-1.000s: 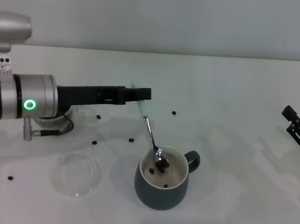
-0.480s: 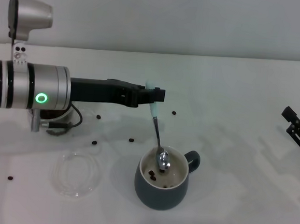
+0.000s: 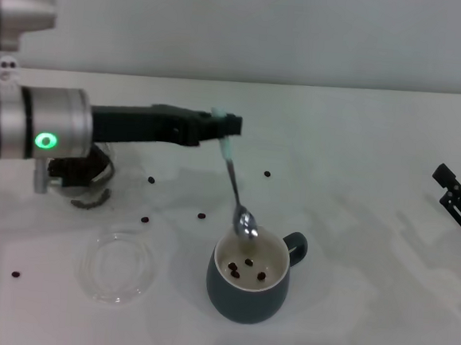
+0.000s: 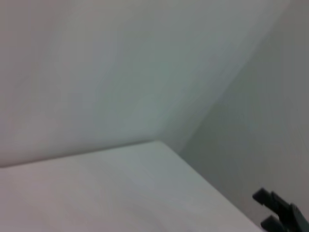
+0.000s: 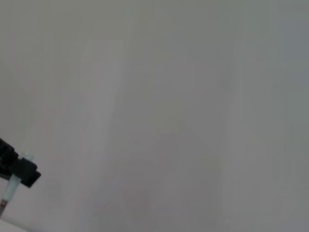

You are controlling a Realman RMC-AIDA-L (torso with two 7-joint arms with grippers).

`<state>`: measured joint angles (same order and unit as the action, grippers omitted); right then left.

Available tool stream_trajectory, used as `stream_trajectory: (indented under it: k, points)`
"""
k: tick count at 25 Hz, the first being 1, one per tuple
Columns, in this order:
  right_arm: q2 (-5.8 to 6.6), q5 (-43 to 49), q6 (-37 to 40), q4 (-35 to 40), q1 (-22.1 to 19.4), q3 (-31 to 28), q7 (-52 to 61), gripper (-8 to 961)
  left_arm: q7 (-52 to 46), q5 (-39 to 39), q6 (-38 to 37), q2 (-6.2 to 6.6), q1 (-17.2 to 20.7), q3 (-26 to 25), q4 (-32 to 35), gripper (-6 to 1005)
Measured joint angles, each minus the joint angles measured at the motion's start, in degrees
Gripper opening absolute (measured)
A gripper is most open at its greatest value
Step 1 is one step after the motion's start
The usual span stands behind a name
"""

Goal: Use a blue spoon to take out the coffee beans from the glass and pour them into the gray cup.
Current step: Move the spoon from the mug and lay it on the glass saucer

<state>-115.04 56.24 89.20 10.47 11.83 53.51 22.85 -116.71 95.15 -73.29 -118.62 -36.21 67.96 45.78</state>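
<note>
The blue spoon is held by the top of its pale handle, clenched between the fingers of the left gripper; its metal bowl hangs just above the gray cup at the rim's 11 o'clock and appears empty. The spoon is judged light, stiff and slippery at its thin neck, so the handle is the sound place for a hold. A few coffee beans lie in the cup; others are scattered on the desk toward 9 and 10 o'clock. The glass is seen partly hidden behind the left arm, with a flat clear dish at the cup's 9 o'clock. The right gripper is parked at 3 o'clock; its fingers are parted.
</note>
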Motion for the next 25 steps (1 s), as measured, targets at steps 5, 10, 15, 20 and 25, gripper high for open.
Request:
stream_trajectory:
  k: [5, 10, 15, 20, 25]
  points:
    - [-0.01, 0.0, 0.0, 0.38, 0.1, 0.0, 0.0, 617, -0.39, -0.44, -0.42, -0.01, 3.64, -4.59, 1.29, 137]
    - [0.02, -0.04, 0.0, 0.52, 0.55, 0.0, 0.0, 617, 0.07, -2.29, -0.53, -0.02, 8.06, -7.52, 0.75, 137]
    - [0.09, -0.15, -0.03, 0.68, 1.3, 0.0, 0.0, 617, 1.14, -3.95, -0.52, -0.1, 12.04, -9.77, -1.07, 137]
    - [0.09, -0.17, -0.2, 0.7, 2.07, 0.0, 0.0, 617, 2.82, -6.83, -0.53, -0.01, 15.04, -11.54, -4.68, 136]
    - [0.09, -0.18, -0.26, 0.7, 2.27, 0.0, 0.0, 617, 3.21, -7.19, -0.5, -0.17, 17.29, -14.16, -7.0, 136]
